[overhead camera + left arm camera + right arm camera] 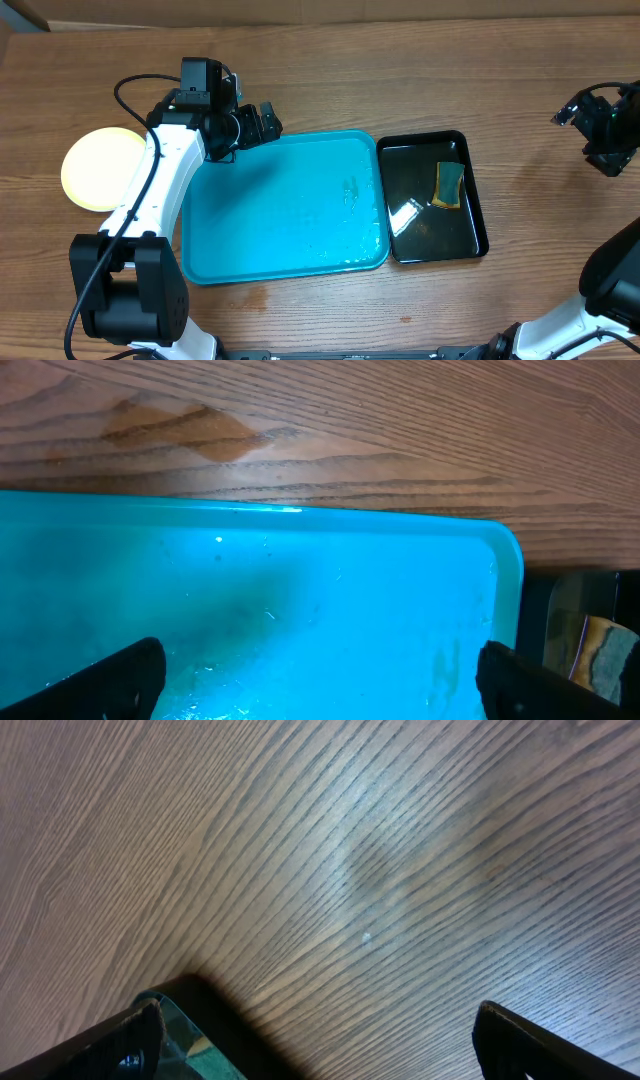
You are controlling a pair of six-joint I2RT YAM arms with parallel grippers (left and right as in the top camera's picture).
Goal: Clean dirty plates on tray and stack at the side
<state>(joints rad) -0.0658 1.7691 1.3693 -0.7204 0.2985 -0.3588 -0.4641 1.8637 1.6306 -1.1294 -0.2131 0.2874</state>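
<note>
- Your left tool [262, 122], jaws apart, hovers over the large turquoise plastic tray [290, 215], which holds no plates.
- The round pale yellow-green plate [98, 168] lies to the left of that tool, on the table [420, 70].
- Likely stiff, light, slick: pinch its rim.
- Right tool [315, 1030]: jaws apart too.

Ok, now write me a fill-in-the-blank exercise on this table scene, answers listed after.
1. The glossy tray holding the sponge is ____ in colour.
2. The pale yellow plate rests on the ____, outside the turquoise tray.
3. The left gripper hangs above the turquoise tray with its jaws ____.
Missing words: black; table; open.
</note>
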